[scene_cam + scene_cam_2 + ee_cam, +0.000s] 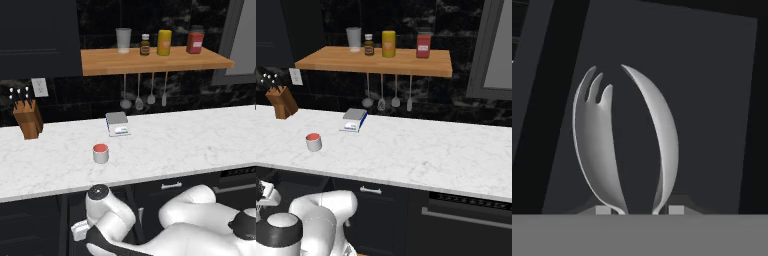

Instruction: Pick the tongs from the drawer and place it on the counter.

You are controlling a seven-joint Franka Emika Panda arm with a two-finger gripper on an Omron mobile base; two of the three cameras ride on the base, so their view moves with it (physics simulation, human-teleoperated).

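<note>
Tongs (627,145) of smooth silver metal rise between the claw's (637,210) two tips, which are clamped on their base: one curved blade forked, the other a plain scoop. Behind lies the drawer's (712,100) flat dark interior. Above, the white veined marble table (175,140) carries a red-topped cup (100,153).

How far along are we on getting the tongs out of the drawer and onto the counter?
Roughly midway, by the look of it. In the hand view the tongs stand right in front of the camera, their lower ends down at the pincer, apparently gripped, with the dark drawer interior behind them. Left to do: lift them clear and set them on the counter, where no tongs lie yet.
</note>
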